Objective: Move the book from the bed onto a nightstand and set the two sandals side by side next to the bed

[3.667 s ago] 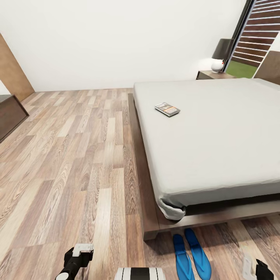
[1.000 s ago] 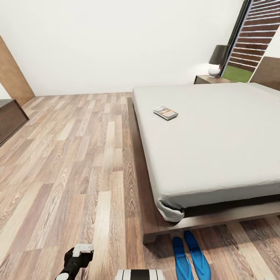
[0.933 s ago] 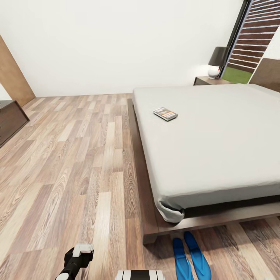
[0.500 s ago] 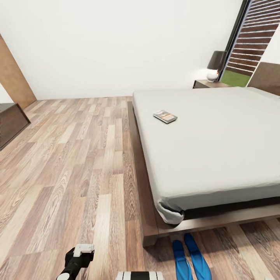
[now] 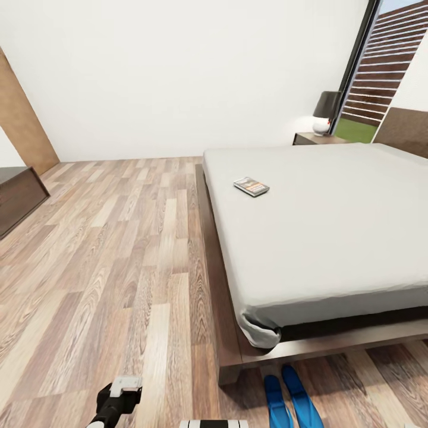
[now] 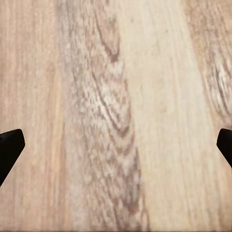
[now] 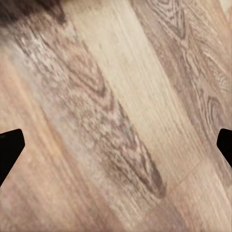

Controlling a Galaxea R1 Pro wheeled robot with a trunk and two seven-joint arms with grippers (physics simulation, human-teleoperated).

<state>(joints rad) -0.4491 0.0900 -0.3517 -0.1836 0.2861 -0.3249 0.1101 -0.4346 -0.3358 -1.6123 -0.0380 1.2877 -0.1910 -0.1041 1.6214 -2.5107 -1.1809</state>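
Note:
The book (image 5: 251, 186) lies flat on the pale grey mattress of the bed (image 5: 333, 238), near its left side. Both blue sandals (image 5: 288, 397) lie side by side on the floor at the bed's near corner, partly cut off by the picture's lower edge. One nightstand (image 5: 318, 139) stands beyond the bed's far corner. My left arm (image 5: 117, 397) hangs low over the floor at the lower left. In the wrist views, the left gripper (image 6: 116, 147) and the right gripper (image 7: 116, 147) are both open, with bare floor planks between their black fingertips (image 6: 9, 150).
A dark-shaded lamp (image 5: 326, 112) with a white base stands on the nightstand. A tall window (image 5: 380, 77) and the headboard (image 5: 410, 128) are at the right. A long low dark cabinet (image 5: 18, 196) and a wooden panel (image 5: 24, 125) line the left wall. Wood floor (image 5: 119, 249) stretches left of the bed.
The whole picture has slid downward, so the camera has tilted up or risen. The book, bed and sandals have not moved. The right gripper left the lower right corner.

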